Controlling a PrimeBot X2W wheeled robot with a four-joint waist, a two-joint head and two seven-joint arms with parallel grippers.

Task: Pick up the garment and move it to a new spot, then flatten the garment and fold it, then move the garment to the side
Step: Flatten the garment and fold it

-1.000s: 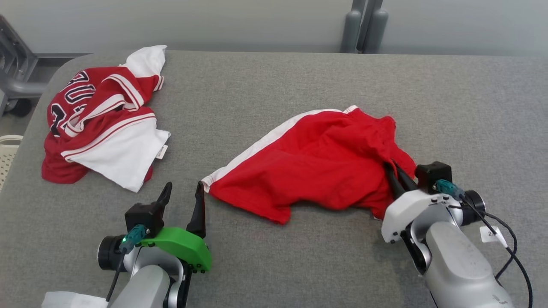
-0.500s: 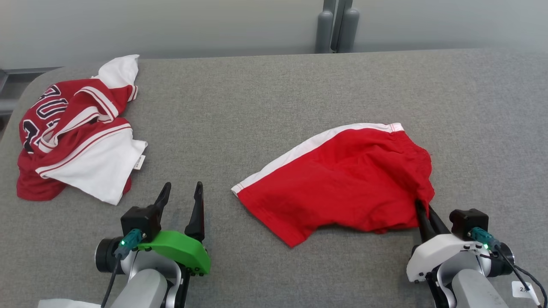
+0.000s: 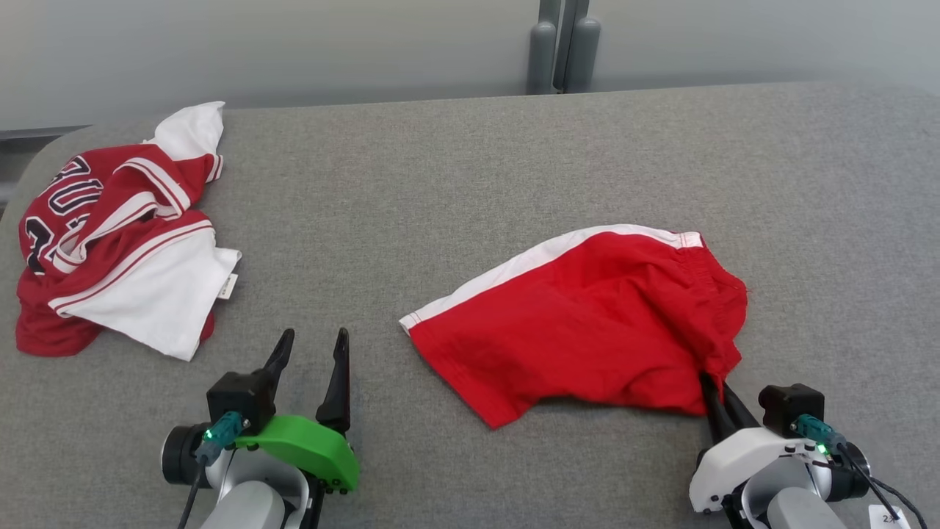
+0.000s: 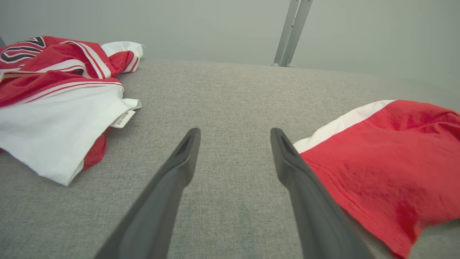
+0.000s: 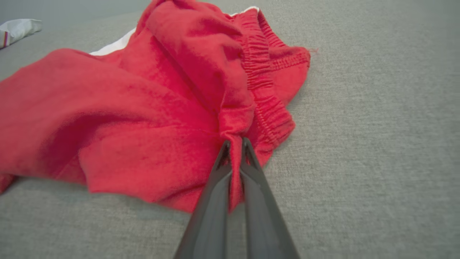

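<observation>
Right end effector (image 3: 716, 389) pinches a fold of the red shorts (image 3: 587, 323) at the waistband, shorts lying rumpled right of centre on the desk (image 3: 440, 184), likely for tensioning flat; left end effector (image 3: 312, 338) spread wide, empty, near their white-striped corner.

3 cams: head high, 2 wrists low.
Head cam looks fwd & down over the grey padded table (image 3: 455, 169) from above at mid range, w/ left gripper (image 3: 314, 336) & right gripper (image 3: 714, 382) at its bottom edge. L wrist cam sits low, near the surface, facing along its fingers toward the back wall & grey post (image 4: 291, 32); shares red shorts (image 4: 388, 154) & jersey pile (image 4: 54, 90) w/ head view. R wrist cam is closest, tight on the shorts; all 3 views share them.
</observation>
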